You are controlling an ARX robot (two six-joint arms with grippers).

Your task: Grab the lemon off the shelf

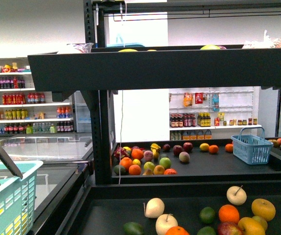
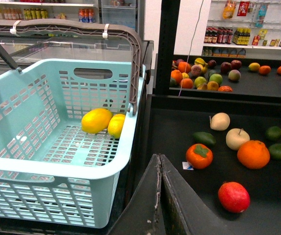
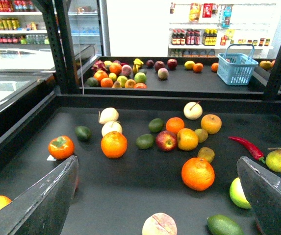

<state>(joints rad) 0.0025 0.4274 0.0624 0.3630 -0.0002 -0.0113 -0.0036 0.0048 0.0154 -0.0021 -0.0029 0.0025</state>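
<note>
The shelf (image 1: 130, 68) is a black tiered stand with fruit on its trays (image 3: 130, 181). Two yellow lemons (image 2: 96, 120) lie in the teal basket (image 2: 42, 166) in the left wrist view. A small oval yellow fruit, lemon-like (image 1: 204, 146), sits on the far tray. My left gripper (image 2: 158, 159) is shut and empty, hanging over the near tray's edge beside the basket. My right gripper (image 3: 157, 162) is open over the near tray, an orange (image 3: 197, 173) ahead between its fingers (image 3: 52, 196). Neither gripper shows in the front view.
Oranges, apples, limes, avocados, a red chilli (image 3: 245, 146), a pear (image 3: 279, 159) and a persimmon (image 3: 61, 147) are scattered on the near tray. A blue basket (image 1: 251, 147) stands on the far tray. White wall shelves of bottles (image 1: 27, 100) are behind. Black posts (image 1: 101, 142) flank the trays.
</note>
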